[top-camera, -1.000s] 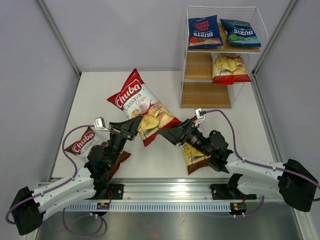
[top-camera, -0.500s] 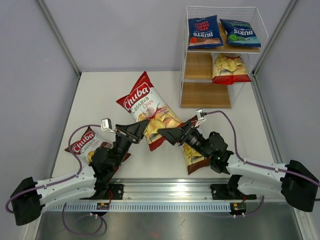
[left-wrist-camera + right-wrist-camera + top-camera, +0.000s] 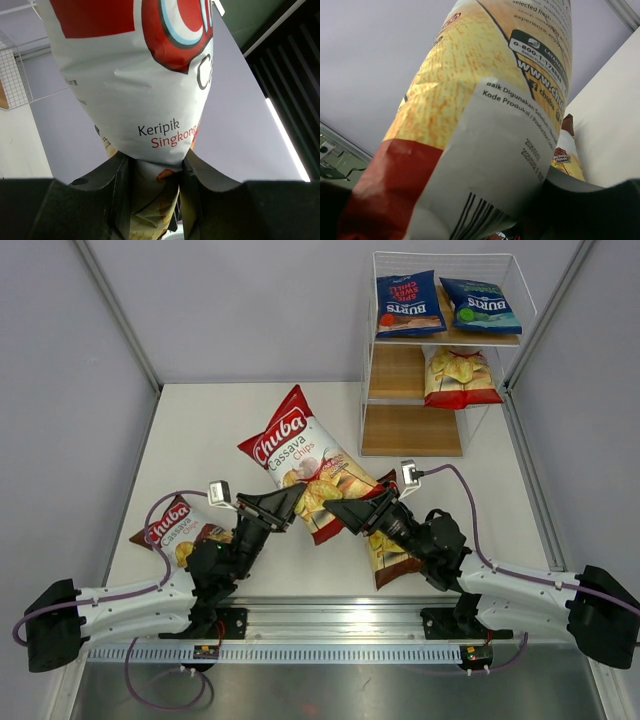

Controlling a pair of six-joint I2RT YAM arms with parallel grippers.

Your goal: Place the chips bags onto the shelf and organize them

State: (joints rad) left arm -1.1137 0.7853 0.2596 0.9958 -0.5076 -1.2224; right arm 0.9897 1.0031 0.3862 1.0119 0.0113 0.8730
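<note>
Chuba bag, red-and-white, hangs tilted above the table btwn both arms, logo end toward far left

Top view: left gripper is pinched shut on the bag's lower left edge; right gripper is closing on its bottom corner. A brown Chuba bag lies flat by the left arm; a second brown bag lies partly under the right arm. At far right stands the shelf: red-marked Burts bag & green-marked Burts bag side by side on top tier, another red-and-white bag on right of middle tier

Left wrist view: both fingers squeeze a narrow fold of the held bag; white panel above reads "Keripik Singkong"

Right wrist view: bag's yellow back w/ barcode fills the frame, pressed against a dark finger at lower right; a brown bag's end shows beyond
</note>
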